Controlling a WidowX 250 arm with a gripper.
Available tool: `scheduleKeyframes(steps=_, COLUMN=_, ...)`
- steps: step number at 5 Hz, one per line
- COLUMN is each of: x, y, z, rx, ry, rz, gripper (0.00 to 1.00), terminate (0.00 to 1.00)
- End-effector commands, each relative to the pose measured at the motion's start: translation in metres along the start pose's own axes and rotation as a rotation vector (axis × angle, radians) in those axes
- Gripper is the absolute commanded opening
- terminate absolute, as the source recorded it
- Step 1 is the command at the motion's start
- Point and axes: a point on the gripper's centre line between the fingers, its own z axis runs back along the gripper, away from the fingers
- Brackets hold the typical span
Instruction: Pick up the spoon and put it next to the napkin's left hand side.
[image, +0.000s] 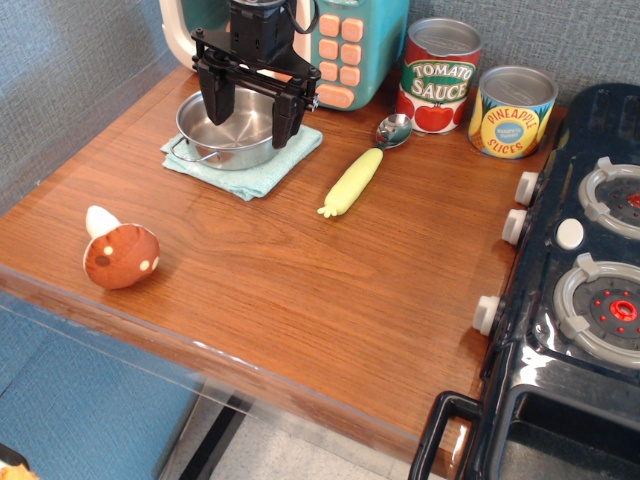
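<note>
Jaws spread and empty, the gripper (255, 108) hangs over the pot (232, 128) on the napkin (250, 178), spoon (362, 168) lying untouched on the worktop (300, 270) to the right — reaching it looks next.

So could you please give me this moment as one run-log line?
gripper: open, above pot | spoon: on table, right of napkin, ungrasped | stage: before pick

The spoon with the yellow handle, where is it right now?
The spoon lies on the wooden table, just right of the napkin and the pot, with its shiny bowl pointing toward the tomato sauce can.
</note>
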Motion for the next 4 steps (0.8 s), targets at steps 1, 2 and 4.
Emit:
scheduleKeyframes(steps=1, x=0.0, y=0.0, z=0.0, rx=0.0, ry=0.0, rz=0.0, gripper=1.0, terminate=0.0)
scheduleKeyframes(steps=2, x=0.002, y=-0.032, z=-0.001, rx=-0.032, ry=-0.003, rz=-0.037, gripper=1.0, terminate=0.0)
scheduleKeyframes(steps=4, x=0.008, y=-0.071, z=-0.014, rx=-0.114, ry=0.008, rz=-0.087, gripper=1.0, terminate=0.0)
